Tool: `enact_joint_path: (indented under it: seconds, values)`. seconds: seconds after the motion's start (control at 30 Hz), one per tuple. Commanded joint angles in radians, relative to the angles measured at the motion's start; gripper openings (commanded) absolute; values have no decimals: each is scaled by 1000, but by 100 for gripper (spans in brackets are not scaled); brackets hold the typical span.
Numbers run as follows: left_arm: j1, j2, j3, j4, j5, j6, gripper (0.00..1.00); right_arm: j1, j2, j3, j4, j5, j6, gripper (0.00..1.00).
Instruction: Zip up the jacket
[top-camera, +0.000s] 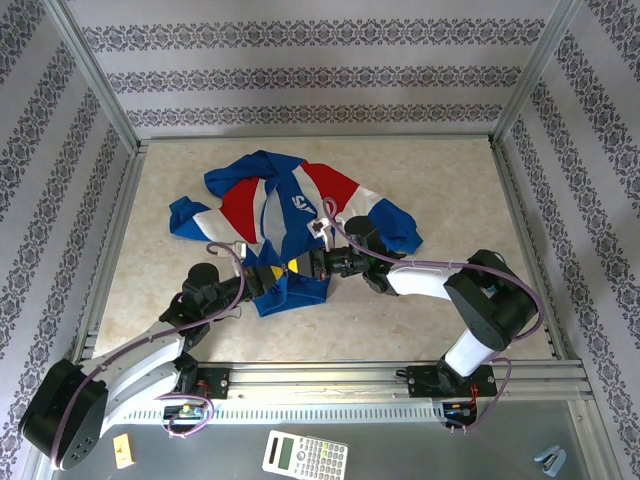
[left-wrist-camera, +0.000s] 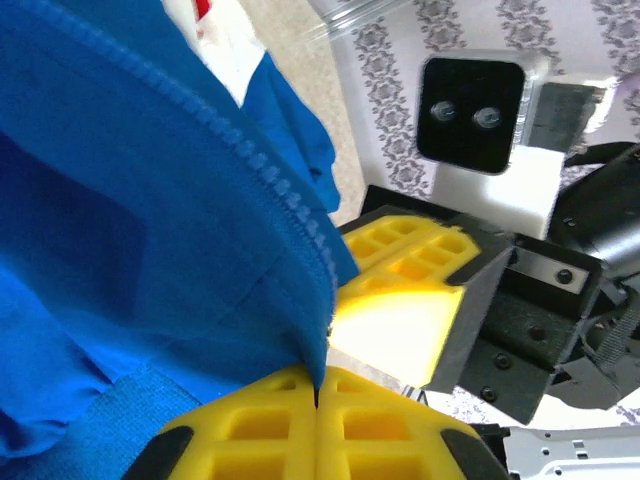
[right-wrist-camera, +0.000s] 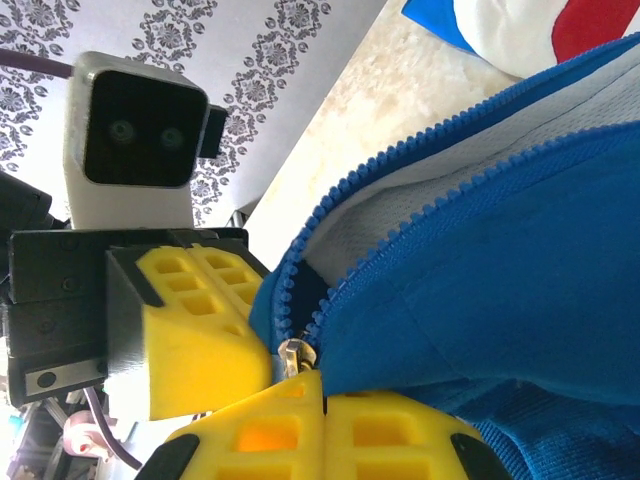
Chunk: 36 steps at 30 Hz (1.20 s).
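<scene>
The jacket (top-camera: 290, 215) lies crumpled mid-table, royal blue with red and white panels, its hem toward the arms. My two grippers meet tip to tip at that hem. The left gripper (top-camera: 270, 272) is shut on the blue fabric edge just below a row of zipper teeth (left-wrist-camera: 250, 160), and its fingertips (left-wrist-camera: 260, 425) press together. The right gripper (top-camera: 294, 265) is shut at the bottom of the zipper, where the small metal zipper pull (right-wrist-camera: 292, 355) sticks out above its yellow fingertips (right-wrist-camera: 400, 435). Above the pull the two rows of teeth part and show white mesh lining (right-wrist-camera: 420, 200).
Aluminium rails (top-camera: 380, 375) frame the table, with patterned walls behind them. A calculator (top-camera: 305, 456), a small yellow item (top-camera: 123, 450) and a grey object (top-camera: 548, 460) lie in front of the arm bases. Bare tabletop (top-camera: 470, 190) lies right of the jacket.
</scene>
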Motion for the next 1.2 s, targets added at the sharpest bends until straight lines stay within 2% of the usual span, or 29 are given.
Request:
enact_joint_path:
  seconds: [0.0, 0.17, 0.33, 0.43, 0.6, 0.7, 0.93, 1.03, 1.17]
  values:
    - [-11, -40, 47, -179, 20, 71, 0, 13, 3, 25, 21, 5, -8, 0]
    - [-11, -54, 108, -371, 66, 123, 0, 12, 1, 31, 12, 6, -11, 0]
    - [-12, -29, 103, -388, 111, 114, 0, 12, 14, 43, 7, 2, -7, 0]
    - [-12, -34, 120, -450, 100, 130, 0, 13, 12, 42, -4, 7, -14, 0]
    - [-11, -49, 180, -591, 56, 170, 0, 10, -8, 29, -43, 23, -43, 29]
    - [-11, -39, 204, -635, 57, 176, 0, 5, -27, 19, -71, 28, -68, 40]
    - [-11, -1, 234, -688, 61, 189, 0, -8, -105, 17, -226, 58, -162, 54]
    - [-11, 18, 252, -703, 63, 195, 0, -11, -151, 43, -375, 96, -254, 57]
    - [-12, 52, 277, -715, 64, 201, 0, -14, -202, 43, -458, 128, -321, 59]
